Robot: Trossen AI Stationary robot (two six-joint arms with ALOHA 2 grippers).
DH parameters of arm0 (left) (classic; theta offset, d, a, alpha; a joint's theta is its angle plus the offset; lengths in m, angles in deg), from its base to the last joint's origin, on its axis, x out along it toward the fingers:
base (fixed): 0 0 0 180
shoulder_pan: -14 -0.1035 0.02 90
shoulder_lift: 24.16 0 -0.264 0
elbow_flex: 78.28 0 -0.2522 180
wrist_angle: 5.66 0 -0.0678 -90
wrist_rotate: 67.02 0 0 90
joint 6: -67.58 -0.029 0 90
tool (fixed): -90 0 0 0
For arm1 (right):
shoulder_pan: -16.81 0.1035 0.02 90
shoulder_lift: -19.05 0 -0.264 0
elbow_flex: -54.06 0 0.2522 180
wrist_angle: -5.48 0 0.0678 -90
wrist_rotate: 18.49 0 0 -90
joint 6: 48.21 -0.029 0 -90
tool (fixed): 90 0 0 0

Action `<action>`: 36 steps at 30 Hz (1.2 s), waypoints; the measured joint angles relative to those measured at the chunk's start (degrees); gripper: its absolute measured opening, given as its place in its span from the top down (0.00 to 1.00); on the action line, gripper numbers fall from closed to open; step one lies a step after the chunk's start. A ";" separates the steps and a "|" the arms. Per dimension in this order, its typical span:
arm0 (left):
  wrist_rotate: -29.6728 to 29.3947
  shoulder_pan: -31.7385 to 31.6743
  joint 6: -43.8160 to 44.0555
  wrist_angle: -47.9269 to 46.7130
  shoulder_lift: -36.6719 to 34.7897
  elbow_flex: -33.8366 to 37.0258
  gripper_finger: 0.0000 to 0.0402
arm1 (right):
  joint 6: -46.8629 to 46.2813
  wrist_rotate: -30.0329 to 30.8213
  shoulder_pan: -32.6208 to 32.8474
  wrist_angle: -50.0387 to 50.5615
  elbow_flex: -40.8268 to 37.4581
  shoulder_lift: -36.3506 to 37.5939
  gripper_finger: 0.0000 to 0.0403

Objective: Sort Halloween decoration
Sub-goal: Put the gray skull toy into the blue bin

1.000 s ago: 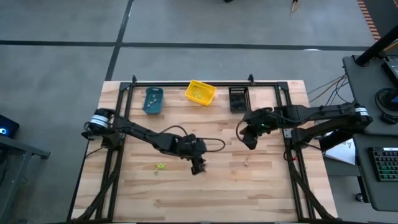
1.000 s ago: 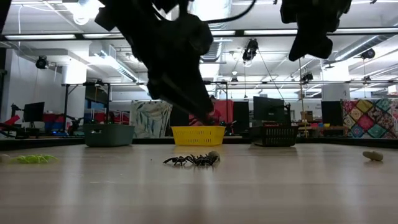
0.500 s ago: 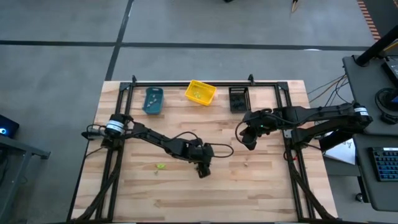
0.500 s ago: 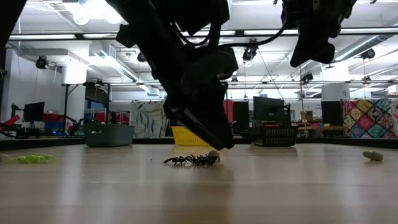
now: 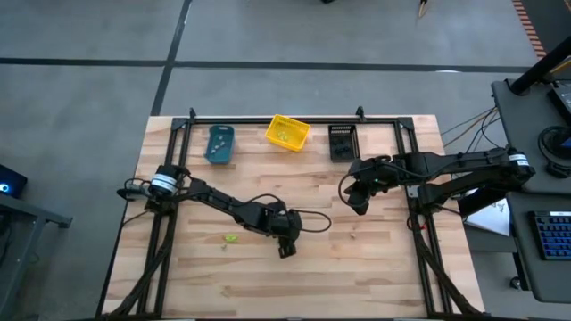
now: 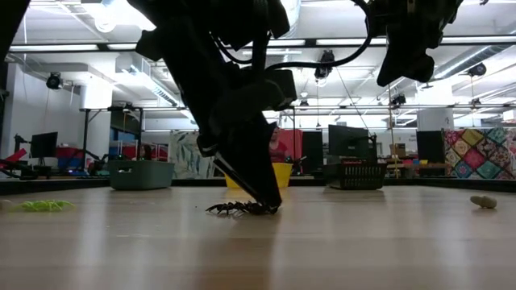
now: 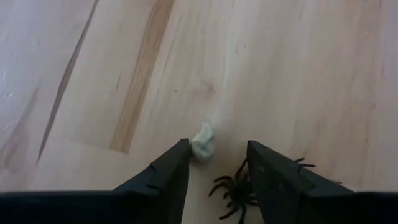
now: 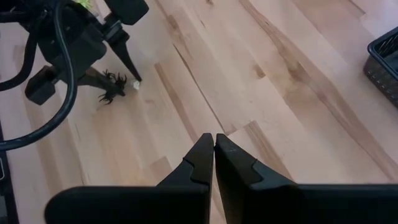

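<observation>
1. The step in hand was judged to be a pick: the left end effector point(image 7: 217, 171) was lowered to the bench point(image 5: 357, 267) near its middle, with its fingers point(image 7: 165, 177) spread.
2. A small pale trinket point(image 7: 203, 140) was seen between the spread fingertips in the left wrist view, and a black spider trinket point(image 7: 239, 190) lay just beside it, partly under one finger. Neither was pinched yet.
3. In the low view the black spider point(image 6: 238, 208) lay flat on the bench, with the left end effector's tip touching down at its end.
4. Which of the two trinkets was targeted could not be told; the pale one was better centred between the fingers.
5. The right end effector point(image 8: 214, 149) was held above the bench well apart on the right side, with its fingers pressed together on nothing; the arm looked to be waiting.
6. Other decorations were left on the bench: a yellow-green trinket point(image 5: 231, 238) to the left of the left end effector, and a small pale piece point(image 6: 484, 202) far to the right in the low view.
7. The teal bin point(image 5: 219, 144), yellow bin point(image 5: 287, 133) and black bin point(image 5: 342, 141) stood along the far edge; something small was seen in the yellow bin.
8. Next move, as judged: the fingers were to be closed on one trinket only, without the neighbour being caught, then it was to be lifted and carried to a bin at the far edge.
</observation>
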 joint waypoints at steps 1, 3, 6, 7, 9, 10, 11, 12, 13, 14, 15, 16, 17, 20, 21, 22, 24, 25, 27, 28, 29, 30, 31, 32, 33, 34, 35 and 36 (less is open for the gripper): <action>0.00 0.01 0.00 -0.01 0.00 0.00 0.66 | 0.01 0.00 -0.01 0.00 0.00 0.00 0.98; 0.00 0.01 0.00 -0.04 0.00 -0.02 0.69 | -0.03 0.00 0.00 -0.02 0.00 0.00 0.98; -0.04 -0.01 0.00 0.02 0.00 -0.02 0.72 | -0.07 0.00 0.00 0.00 0.00 0.00 0.98; -0.33 -0.01 0.02 0.02 0.00 -0.02 0.73 | -0.23 0.00 0.00 0.00 0.00 0.00 0.98; -0.81 0.01 0.02 0.07 0.00 0.01 0.74 | -0.64 0.00 0.00 -0.02 0.00 0.00 0.98; -0.85 -0.02 0.02 0.14 0.00 0.04 0.75 | -0.67 -0.01 0.00 -0.01 0.00 0.00 0.98; -0.85 -0.07 0.02 0.21 0.00 0.07 0.75 | -0.80 -0.01 -0.01 -0.01 0.00 0.00 0.98; -0.85 -0.12 0.02 0.25 0.00 0.09 0.75 | -1.00 -0.01 0.00 -0.02 0.00 0.00 0.98; -0.86 -0.16 0.02 0.29 0.00 0.09 0.75 | -1.08 -0.02 -0.02 -0.02 0.00 0.00 0.98; -1.04 -0.16 0.02 0.33 0.00 0.09 0.75 | -1.08 -0.02 0.00 -0.02 0.00 -0.02 0.98; -1.58 -0.16 0.04 0.39 0.00 0.11 0.75 | -1.08 -0.02 0.00 0.00 0.00 -0.02 0.98; -2.02 -0.16 0.04 0.42 0.00 0.11 0.75 | -1.08 0.00 0.00 -0.02 0.00 -0.02 0.98; -2.25 -0.16 0.04 0.44 0.00 0.11 0.75 | -1.08 -0.02 0.00 -0.02 0.00 -0.02 0.98; -2.73 -0.16 -0.07 0.68 0.00 0.12 0.76 | -1.10 -0.02 0.00 -0.02 0.00 -0.02 0.98; -3.22 -0.16 -0.37 0.81 0.00 0.13 0.78 | -1.10 -0.02 0.00 -0.02 0.00 -0.02 0.98; -3.43 -0.19 -0.58 0.87 0.00 0.13 0.79 | -1.10 0.00 0.00 -0.02 0.00 -0.02 0.98; -3.59 -0.22 -1.16 0.88 0.00 0.13 0.85 | -1.10 0.00 0.00 -0.02 0.00 -0.02 0.98; -3.63 -0.29 -1.34 0.87 0.00 0.13 0.88 | -1.10 0.00 -0.02 -0.02 0.00 -0.02 0.98; -3.70 -0.38 -1.40 0.90 0.00 0.11 0.94 | -1.10 0.00 0.00 -0.02 0.00 -0.02 0.98; -3.76 -0.41 -1.41 0.94 0.00 0.11 0.96 | -1.10 0.00 -0.01 -0.02 -0.02 -0.02 0.98; -3.84 -0.49 -1.36 0.96 0.00 0.11 0.98 | -1.10 0.00 0.00 -0.02 -0.02 -0.02 0.98; -3.87 -0.57 -1.23 0.94 0.00 0.11 0.98 | -1.10 0.00 0.00 -0.02 -0.02 -0.02 0.98; -3.87 -0.59 -1.21 0.94 0.00 0.11 0.98 | -1.10 0.00 0.00 -0.02 -0.02 -0.02 0.98; -3.87 -0.61 -1.20 0.92 0.00 0.11 0.97 | -1.10 0.00 0.00 -0.02 -0.02 -0.02 0.98; -3.87 -0.64 -1.20 0.88 0.00 0.08 0.97 | -1.10 0.00 0.00 -0.02 -0.02 -0.02 0.98; -3.87 -0.64 -1.20 0.79 0.00 -0.03 0.97 | -1.12 0.00 0.00 -0.02 -0.02 -0.02 0.98; -3.87 -0.64 -1.19 0.58 0.00 -0.18 0.98 | -1.11 0.00 0.00 -0.02 -0.02 -0.02 0.98; -3.87 -0.64 -1.26 0.24 0.00 -0.38 0.98 | -1.10 0.00 0.00 -0.02 -0.02 -0.02 0.98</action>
